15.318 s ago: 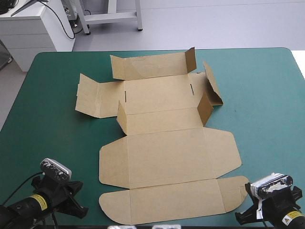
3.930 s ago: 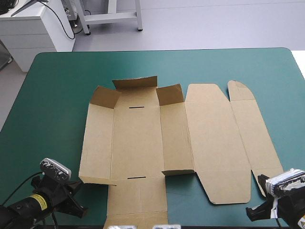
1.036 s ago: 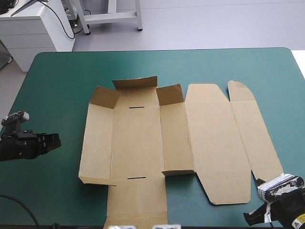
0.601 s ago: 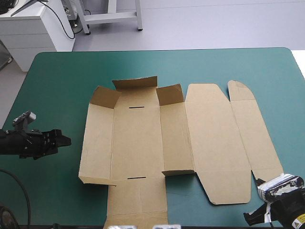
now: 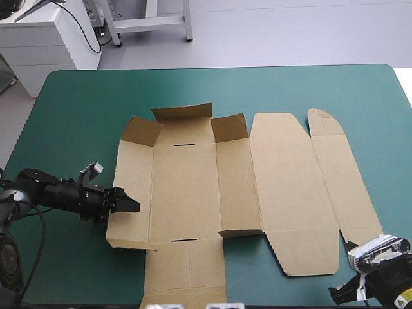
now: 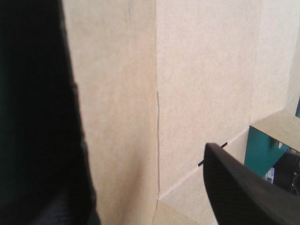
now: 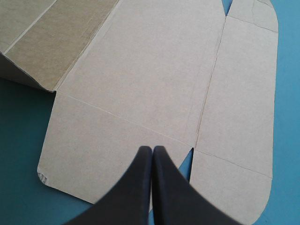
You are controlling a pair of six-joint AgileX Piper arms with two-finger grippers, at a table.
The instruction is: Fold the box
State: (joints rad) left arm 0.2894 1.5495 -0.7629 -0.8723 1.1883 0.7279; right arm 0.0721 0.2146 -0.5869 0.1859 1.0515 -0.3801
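The brown box (image 5: 283,187) lies spread out mid-table as a cut sheet, lid panels flat to the right. Three short flaps (image 5: 183,112) stand raised at its far end, and two small flaps are raised near the front. My left gripper (image 5: 127,205) is at the outer edge of the box's long left panel (image 5: 132,187), low over it. In the left wrist view it (image 6: 140,140) is open, brown board (image 6: 201,70) filling the gap. My right gripper (image 7: 152,149) is shut and empty, over the lid's near corner; in the high view it (image 5: 350,244) sits at the front right.
The teal-green cover (image 5: 77,116) runs wide around the sheet on the left and far sides. The box's near flap (image 5: 185,273) reaches the table's front edge. The lid's tuck strip (image 5: 341,174) lies near the right edge.
My left arm has swung in from the table's left side to the box's left panel edge. The box and the right arm have stayed put.
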